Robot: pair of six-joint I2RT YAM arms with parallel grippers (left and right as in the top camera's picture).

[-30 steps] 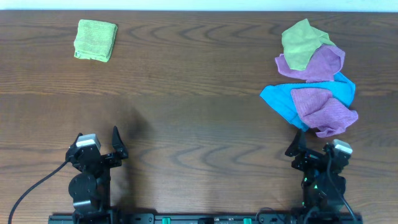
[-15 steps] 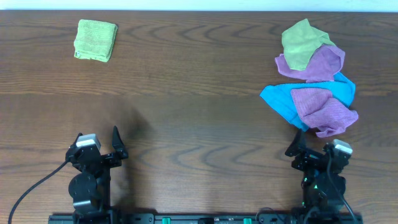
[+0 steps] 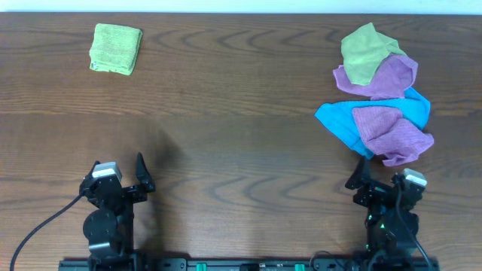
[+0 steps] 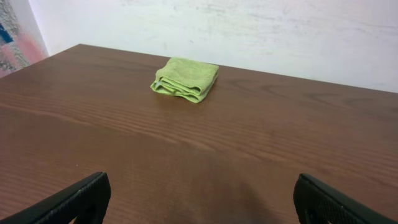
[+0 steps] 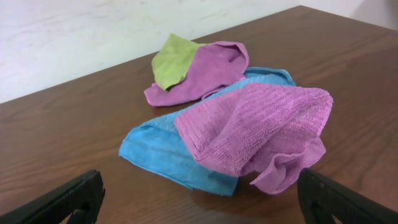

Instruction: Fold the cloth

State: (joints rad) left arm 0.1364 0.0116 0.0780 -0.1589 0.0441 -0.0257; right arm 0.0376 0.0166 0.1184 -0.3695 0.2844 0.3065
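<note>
Overhead, the folding looks not yet begun: the cloth (image 3: 393, 134), purple and crumpled, lies partly on a blue cloth (image 3: 339, 120) at the right of the table (image 3: 241, 113), just beyond the right gripper (image 3: 384, 177), which stands wide open and empty. The left gripper (image 3: 119, 172), also wide open with nothing in it, is well apart from the cloth.

On my feeds the tabletop (image 3: 241, 150) reads as dark grained wood with a soft sheen, the near purple cloth (image 5: 261, 134) as matt, ribbed, fuzzy fabric, the blue cloth (image 5: 155, 152) as a finer, smoother weave, and the folded green cloth (image 4: 185, 78) as nubby matt terry.
</note>
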